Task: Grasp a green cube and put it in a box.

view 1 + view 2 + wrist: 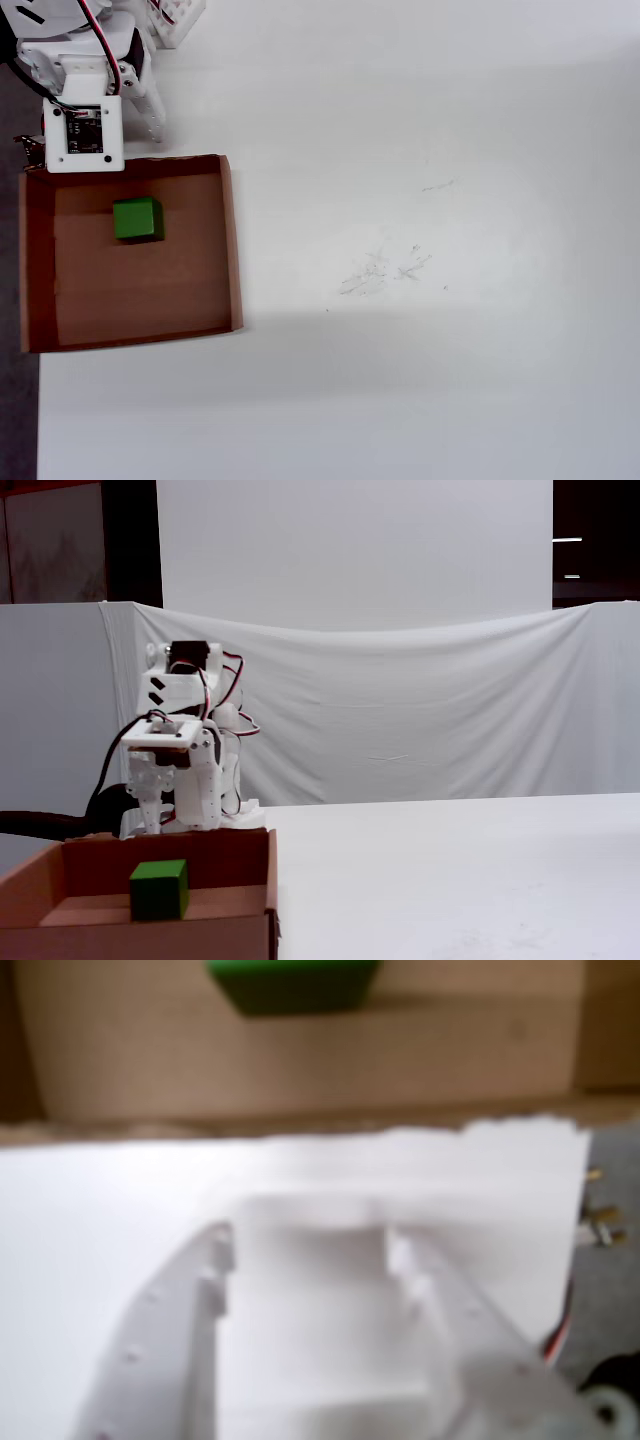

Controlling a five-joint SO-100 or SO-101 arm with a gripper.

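The green cube (137, 218) rests on the floor of the brown cardboard box (232, 240), in its upper middle part in the overhead view. It also shows in the fixed view (159, 889), inside the box (268, 875). In the wrist view the cube (295, 982) lies at the top edge on the box floor (470, 1060). My white gripper (305, 1255) is open and empty, with its fingers wide apart over the white table just outside the box's near wall. In the fixed view the gripper (150, 802) hangs behind the box. In the overhead view the wrist board (84, 135) hides most of it.
The white arm base (190, 740) stands behind the box. The table's left edge (18, 420) runs beside the box, with dark floor beyond it. Faint scratch marks (385, 270) lie on the white table right of the box. A white cloth (420, 710) hangs at the back.
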